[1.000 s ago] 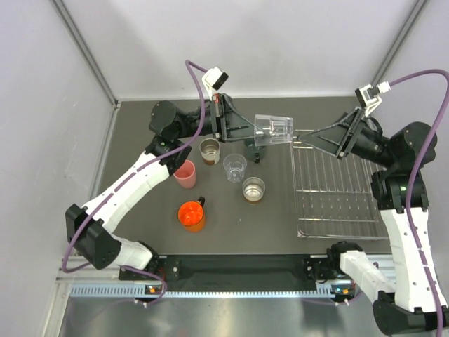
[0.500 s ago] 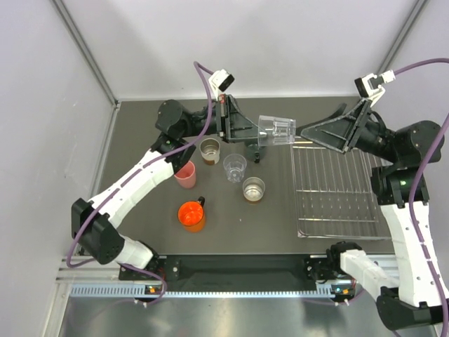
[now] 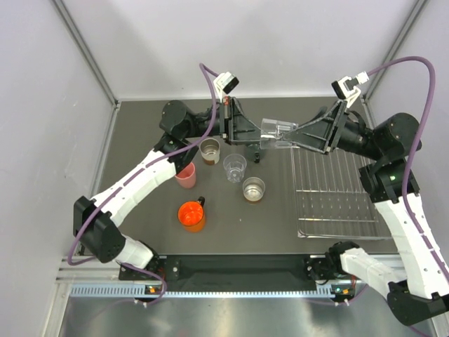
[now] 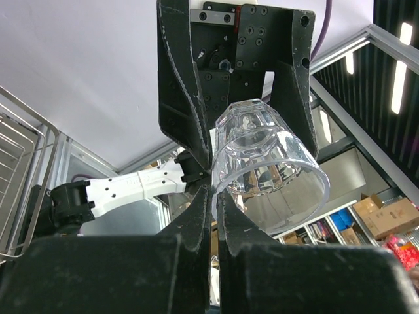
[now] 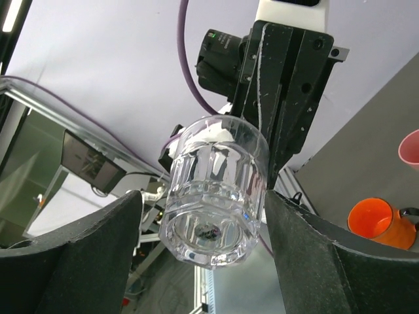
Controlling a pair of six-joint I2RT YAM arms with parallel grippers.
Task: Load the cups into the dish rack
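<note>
My left gripper (image 3: 261,135) is shut on the rim of a clear plastic cup (image 3: 278,130) and holds it sideways in the air, left of the dish rack (image 3: 340,235). In the left wrist view its jaws (image 4: 216,196) pinch the cup's wall (image 4: 268,176). My right gripper (image 3: 295,137) is open, with its fingers on either side of the cup's base (image 5: 213,203); a gap shows on the left side. On the table stand a steel cup (image 3: 209,149), a second clear cup (image 3: 235,167), another steel cup (image 3: 254,188), a pink cup (image 3: 185,173) and an orange cup (image 3: 191,215).
The wire rack holds no cups and lies at the table's right, with its corner in the left wrist view (image 4: 19,157). A dark object (image 3: 256,152) sits under the held cup. Grey walls close the back and both sides.
My right gripper has moved left, and its open fingers now straddle the clear cup's base. My left gripper, still holding the cup, has shifted slightly right.
</note>
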